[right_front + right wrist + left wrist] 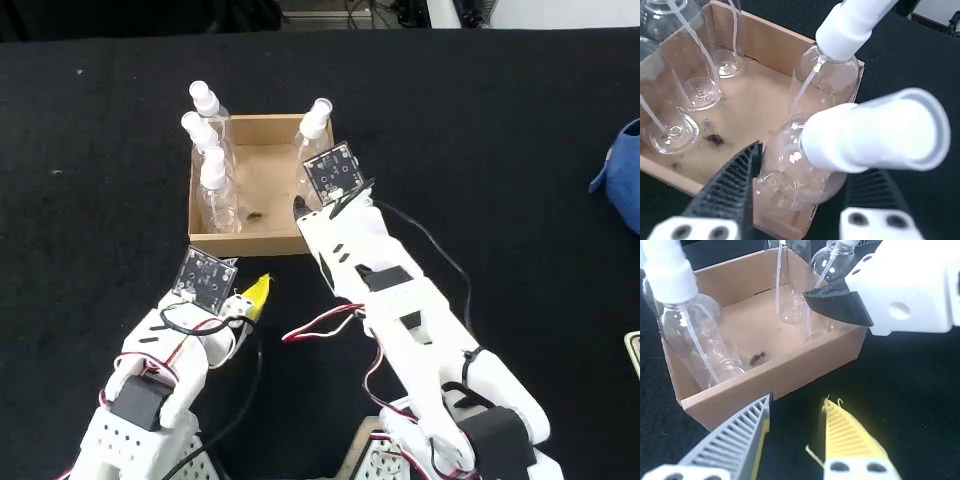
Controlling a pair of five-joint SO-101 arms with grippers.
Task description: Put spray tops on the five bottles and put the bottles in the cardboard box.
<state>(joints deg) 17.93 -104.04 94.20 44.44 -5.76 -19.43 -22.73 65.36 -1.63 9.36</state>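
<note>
From above, the right arm (400,300) covers the cardboard box's (245,243) near right corner. Its wrist view shows the right gripper (807,165) opening at a tilted fifth bottle (790,175) there. Four capped bottles (218,190) stand inside the box. The left gripper (797,402) is empty just near of the box.

No text, number or sign can be read. The box (245,243) and bottles (219,195) bear no legible print. The 2 dark square boards (334,172) on the wrists carry marks too fine to make out.
</note>
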